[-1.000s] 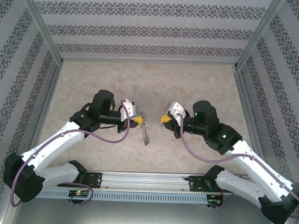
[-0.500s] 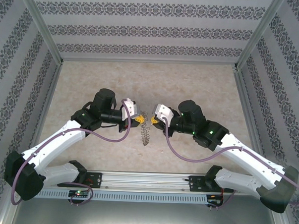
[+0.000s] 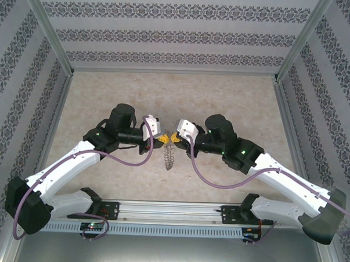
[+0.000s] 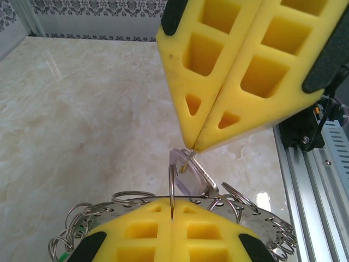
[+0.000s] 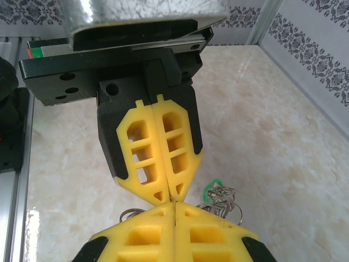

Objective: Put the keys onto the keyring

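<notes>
In the top view my left gripper (image 3: pixel 163 139) and right gripper (image 3: pixel 176 138) meet tip to tip above the middle of the table. The keyring (image 3: pixel 169 157) hangs from them as a grey chain of rings. In the left wrist view my left gripper (image 4: pixel 172 206) is shut on one upright metal ring (image 4: pixel 172 183) of the keyring (image 4: pixel 256 218). The right gripper (image 4: pixel 192 150) comes from above, shut on the lilac key (image 4: pixel 191 177), which touches that ring. In the right wrist view both grippers (image 5: pixel 175 204) are shut; a green key head (image 5: pixel 210 189) pokes from the ring cluster (image 5: pixel 222 197).
A beige marble tabletop (image 3: pixel 234 99) lies inside patterned walls (image 3: pixel 179 35) with metal corner posts. The aluminium rail (image 3: pixel 171 215) with the arm bases runs along the near edge. Purple cables loop beside both arms.
My right gripper has swung left across the gap until its tips meet the left gripper's. The left gripper has barely moved and keeps its hold on the ring.
</notes>
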`<action>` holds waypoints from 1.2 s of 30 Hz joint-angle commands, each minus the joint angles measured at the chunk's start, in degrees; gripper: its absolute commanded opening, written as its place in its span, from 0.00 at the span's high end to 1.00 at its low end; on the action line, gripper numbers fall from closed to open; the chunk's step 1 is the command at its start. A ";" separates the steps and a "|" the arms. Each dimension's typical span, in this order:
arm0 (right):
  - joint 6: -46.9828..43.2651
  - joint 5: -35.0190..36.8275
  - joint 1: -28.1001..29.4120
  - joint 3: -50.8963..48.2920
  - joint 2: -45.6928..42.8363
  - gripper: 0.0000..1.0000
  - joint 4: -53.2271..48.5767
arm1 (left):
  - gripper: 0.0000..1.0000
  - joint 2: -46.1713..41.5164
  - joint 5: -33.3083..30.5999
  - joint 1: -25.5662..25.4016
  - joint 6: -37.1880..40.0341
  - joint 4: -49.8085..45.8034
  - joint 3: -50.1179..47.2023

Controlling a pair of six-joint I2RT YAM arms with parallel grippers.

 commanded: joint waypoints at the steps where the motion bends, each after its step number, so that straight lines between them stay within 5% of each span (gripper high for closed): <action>1: 1.30 -0.90 0.82 1.41 0.45 1.00 0.72 | 1.00 -1.24 0.37 -0.88 -0.47 2.23 1.25; 22: 5.26 6.91 0.82 -0.08 0.79 1.00 2.74 | 1.00 -2.24 2.77 -0.90 0.45 4.21 -0.59; 36: 6.08 2.79 0.82 0.90 2.73 1.00 1.34 | 1.00 -2.78 2.16 -0.88 0.24 7.36 -1.90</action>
